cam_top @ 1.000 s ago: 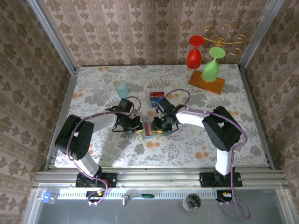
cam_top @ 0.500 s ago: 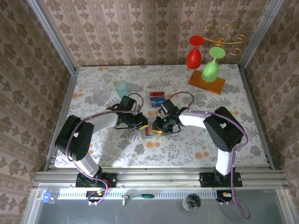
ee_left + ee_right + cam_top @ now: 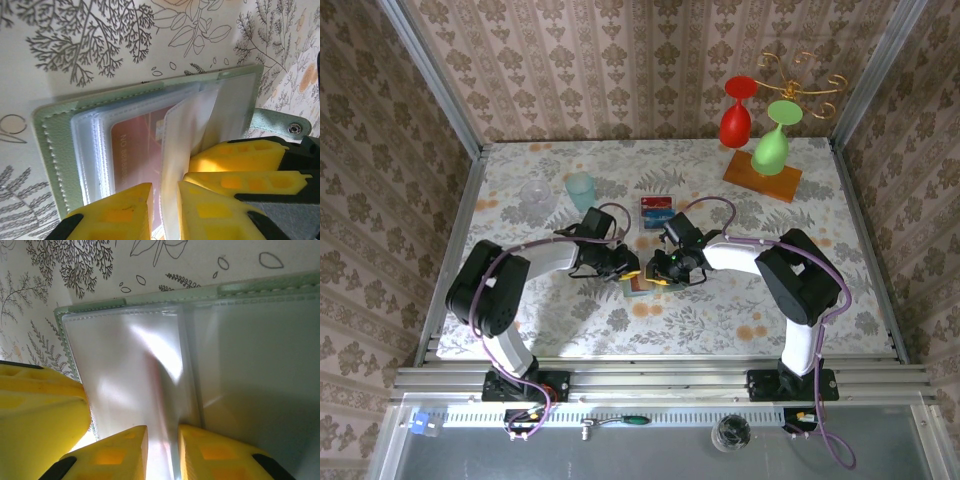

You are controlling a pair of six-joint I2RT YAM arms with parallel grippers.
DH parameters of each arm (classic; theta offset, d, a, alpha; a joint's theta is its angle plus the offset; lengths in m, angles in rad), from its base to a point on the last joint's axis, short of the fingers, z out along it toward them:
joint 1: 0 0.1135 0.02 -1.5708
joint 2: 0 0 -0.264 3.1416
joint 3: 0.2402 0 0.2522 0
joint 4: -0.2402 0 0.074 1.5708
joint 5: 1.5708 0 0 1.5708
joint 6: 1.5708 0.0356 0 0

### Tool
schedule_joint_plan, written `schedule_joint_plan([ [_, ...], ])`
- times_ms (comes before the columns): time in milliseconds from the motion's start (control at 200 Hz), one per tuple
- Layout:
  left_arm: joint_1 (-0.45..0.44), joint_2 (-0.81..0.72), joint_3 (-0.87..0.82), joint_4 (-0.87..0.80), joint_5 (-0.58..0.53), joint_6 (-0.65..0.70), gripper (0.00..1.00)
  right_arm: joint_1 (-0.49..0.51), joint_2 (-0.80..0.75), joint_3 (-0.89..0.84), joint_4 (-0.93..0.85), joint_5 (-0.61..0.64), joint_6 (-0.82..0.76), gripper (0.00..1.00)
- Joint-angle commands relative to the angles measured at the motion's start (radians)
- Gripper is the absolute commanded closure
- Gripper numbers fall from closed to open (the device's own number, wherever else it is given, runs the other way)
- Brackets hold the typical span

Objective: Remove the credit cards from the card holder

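The grey-green card holder [image 3: 50,150] lies open on the table [image 3: 720,300], its clear sleeves fanned out. One red credit card [image 3: 137,150] sits inside a sleeve. My left gripper [image 3: 165,210] straddles an upright clear sleeve [image 3: 185,135], jaws slightly apart, with a gap on the left side. My right gripper [image 3: 164,450] is partly open around a clear sleeve [image 3: 130,370] of the holder [image 3: 260,290], which does not fill its gap. From above, the left gripper [image 3: 623,265] and right gripper [image 3: 657,270] meet over the holder [image 3: 636,287]. Two other cards, one red and one blue, lie just behind them.
A teal cup [image 3: 580,188] and a clear glass [image 3: 534,193] stand at the back left. A red glass [image 3: 736,118] and a green glass [image 3: 772,145] sit on a wooden stand [image 3: 763,177] at the back right. Patterned walls enclose the table.
My left gripper has shifted right over the card holder and its jaws have parted a little. The right gripper has stayed at the holder.
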Motion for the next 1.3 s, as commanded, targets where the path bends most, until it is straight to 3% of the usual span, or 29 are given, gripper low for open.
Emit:
schedule_joint_plan([
  [0, -0.009, 0.021, 0.027, 0.021, 0.013, -0.023, 0.80, -0.002, -0.020, -0.022, -0.026, -0.015, 0.014, 0.77],
  [245, -0.013, 0.020, 0.045, 0.027, 0.023, -0.029, 0.82, -0.014, -0.071, -0.003, -0.066, -0.005, -0.001, 0.71],
  [455, -0.024, 0.020, 0.099, 0.008, 0.032, -0.031, 0.81, -0.059, -0.145, 0.050, -0.210, 0.079, -0.107, 0.69],
  [785, -0.076, 0.119, 0.216, 0.016, 0.061, -0.049, 0.75, -0.149, -0.234, 0.053, -0.323, 0.168, -0.209, 0.68],
  [1000, -0.104, 0.191, 0.278, 0.030, 0.068, -0.061, 0.72, -0.156, -0.236, 0.092, -0.429, 0.300, -0.293, 0.65],
  [1295, -0.119, 0.205, 0.285, 0.053, 0.092, -0.079, 0.63, -0.169, -0.145, 0.115, -0.419, 0.280, -0.338, 0.64],
])
